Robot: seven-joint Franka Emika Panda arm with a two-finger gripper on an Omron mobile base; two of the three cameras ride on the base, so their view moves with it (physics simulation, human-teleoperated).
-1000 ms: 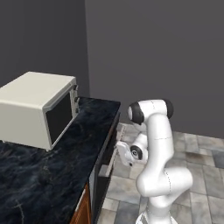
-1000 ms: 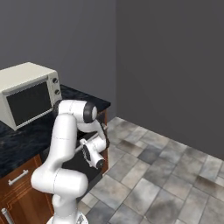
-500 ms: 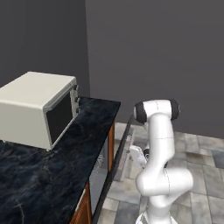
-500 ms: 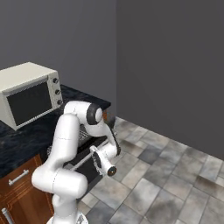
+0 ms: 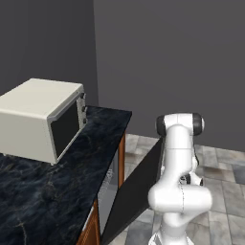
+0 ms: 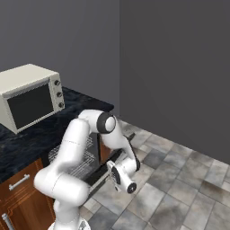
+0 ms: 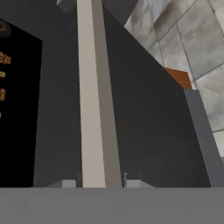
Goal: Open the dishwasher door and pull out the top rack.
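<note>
So the door (image 5: 136, 191) is swung partway down, a big black panel tilting out from under the counter (image 5: 62, 177) toward the tiled floor (image 6: 179, 188), hinged low and leaning into the room next to the arm. The step in hand looks like finishing that swing, and my guess is the trick is to follow the arc of the hinge rather than pull straight out, letting the wrist rotate with the panel so the handle doesn't get wrenched or slip out. The rack (image 6: 76, 159) is visible in the right base view as a light grey wire grid inside the opening, behind the arm and not pulled out, so the door probably needs to get near flat before anything can reach in over it. The handle (image 7: 97, 96) runs as a long pale bar right up the middle of the hand view, passing between the two little finger tips at the bottom, so the gripper (image 7: 101, 183) sits astride the bar; the tips are barely poking into view though, and I can't tell if they're actually clamped on it or just loose around it. As for writing, there's some orange marks (image 7: 5, 57) on the black panel at the left edge of the hand view, too cut off and blurry to read. No brand on the microwave (image 5: 43, 119) that I can make out.
</note>
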